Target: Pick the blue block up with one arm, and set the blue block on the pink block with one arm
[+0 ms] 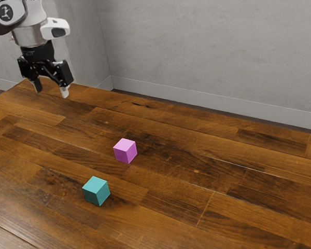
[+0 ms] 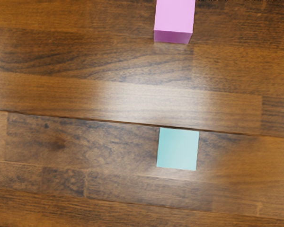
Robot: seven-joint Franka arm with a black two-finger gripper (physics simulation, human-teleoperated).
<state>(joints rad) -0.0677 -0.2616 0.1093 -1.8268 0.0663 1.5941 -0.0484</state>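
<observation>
One blue block, one pink block

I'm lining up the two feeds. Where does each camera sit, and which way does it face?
Exterior view: raised at the arm's side, looking down across the wooden surface toward the grey wall; the arm and open gripper show upper left.
Wrist view: on the hand, facing straight down at that surface.
Shared: the blue block and pink block, lying apart.

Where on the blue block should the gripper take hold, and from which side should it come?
Grip the blue block across two opposite upright faces, coming straight down from above. It is a cube resting flat on the wooden surface, top level, sides free; the pink block stands apart. The open gripper hangs higher up, empty.
</observation>
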